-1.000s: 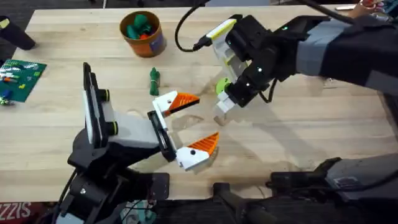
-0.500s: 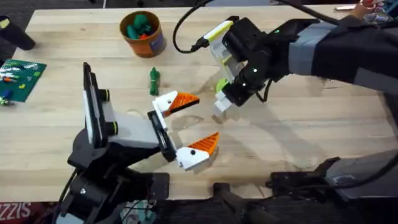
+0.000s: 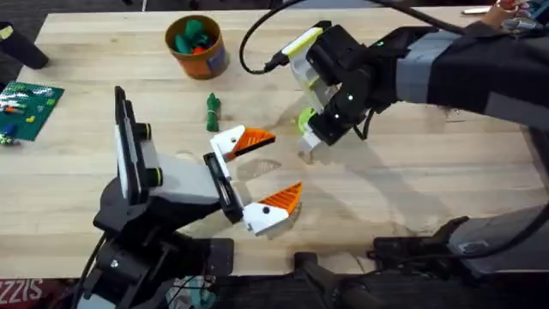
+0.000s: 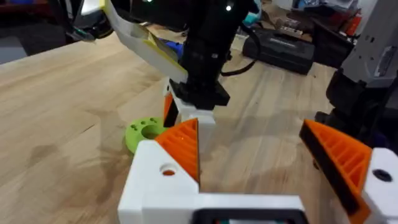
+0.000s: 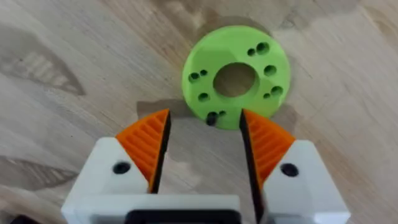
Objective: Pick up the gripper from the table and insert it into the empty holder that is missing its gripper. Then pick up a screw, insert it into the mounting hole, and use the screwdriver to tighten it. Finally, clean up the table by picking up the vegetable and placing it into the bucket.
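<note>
1. We are holding our right gripper [image 5: 202,140] with fingers apart, just beside the flat green disc [image 5: 236,77], at six o'clock from it.
2. We are risking pads sliding off its thin rim, pushing it away.
3. Our left gripper [image 3: 262,174] is waiting spread apart nearby.

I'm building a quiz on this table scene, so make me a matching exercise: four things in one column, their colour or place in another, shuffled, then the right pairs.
Things:
1. disc
2. vegetable
3. bucket
4. right gripper

Descriptions:
A. dark green, lying on the wood between the bucket and the left arm
B. lime green, flat on the table, ringed with holes
C. orange-brown, at the table's far side
D. open, just short of the lime piece

Pairs: 1-B, 2-A, 3-C, 4-D
</note>
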`<action>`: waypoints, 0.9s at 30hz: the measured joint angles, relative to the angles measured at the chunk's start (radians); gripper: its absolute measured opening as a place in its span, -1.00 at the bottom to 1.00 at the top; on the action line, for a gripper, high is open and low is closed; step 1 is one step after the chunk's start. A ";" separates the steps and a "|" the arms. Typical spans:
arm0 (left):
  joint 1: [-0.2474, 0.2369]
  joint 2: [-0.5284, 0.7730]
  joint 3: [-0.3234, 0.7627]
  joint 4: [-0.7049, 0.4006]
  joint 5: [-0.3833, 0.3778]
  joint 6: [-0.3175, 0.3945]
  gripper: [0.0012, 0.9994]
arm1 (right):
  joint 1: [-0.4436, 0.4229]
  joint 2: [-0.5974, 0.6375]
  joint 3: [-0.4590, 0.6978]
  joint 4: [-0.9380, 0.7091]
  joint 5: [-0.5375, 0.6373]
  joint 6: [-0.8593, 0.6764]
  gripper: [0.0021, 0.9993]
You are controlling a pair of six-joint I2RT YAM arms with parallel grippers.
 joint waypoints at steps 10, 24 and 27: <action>0.000 0.000 0.000 0.000 0.000 0.000 0.97 | -0.001 0.000 0.001 0.001 0.007 0.005 -0.14; 0.000 0.000 0.000 0.000 0.000 0.000 0.97 | -0.001 0.000 0.001 0.001 0.005 0.005 -0.74; 0.000 0.000 0.000 0.000 0.000 0.000 0.97 | -0.001 0.000 0.002 0.001 0.002 0.004 -0.98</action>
